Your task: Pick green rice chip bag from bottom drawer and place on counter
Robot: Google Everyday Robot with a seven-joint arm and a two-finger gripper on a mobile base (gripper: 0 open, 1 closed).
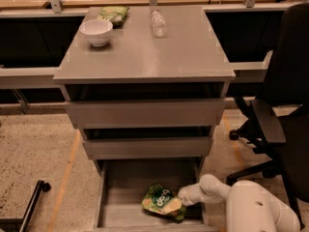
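Note:
The green rice chip bag (161, 201) lies on the floor of the open bottom drawer (123, 204), right of the middle, with its dark round logo facing up. My gripper (182, 200) reaches into the drawer from the right on the white arm (212, 188) and sits against the bag's right edge. The counter (145, 45) is the grey top slab of the cabinet above.
On the counter stand a white bowl (96, 31), a duller green bag (112, 15) at the back left and a clear plastic bottle (157, 22) lying down. A black office chair (280, 105) stands to the right. Two closed drawers (145, 112) sit above the open one.

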